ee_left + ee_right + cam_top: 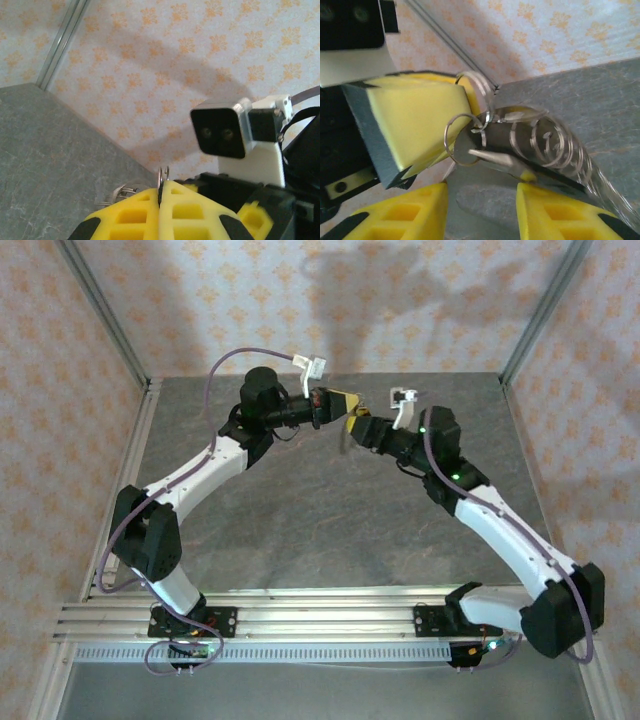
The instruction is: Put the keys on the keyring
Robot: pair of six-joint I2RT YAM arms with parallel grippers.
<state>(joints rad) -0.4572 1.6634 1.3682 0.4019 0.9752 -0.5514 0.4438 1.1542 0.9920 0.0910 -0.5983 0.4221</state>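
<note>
Both arms meet high over the back of the table. My left gripper (338, 400) (162, 192) is shut on the edge of the thin silvery keyring (163, 174) (479, 87), which sticks out between its yellow fingers (420, 120). From the keyring hang a smaller ring (451, 137) and a key (500, 159) with a dark head and pale blade. Blurred loops trail to the right of the key. My right gripper (353, 426) (481, 210) stands open just below the key, with nothing between its fingers.
The grey table (320, 520) lies well below both grippers. Patterned walls and aluminium posts (105, 315) enclose it, and a rail (320, 605) runs along the near edge. The right wrist's camera housing (220, 132) sits close ahead of my left gripper.
</note>
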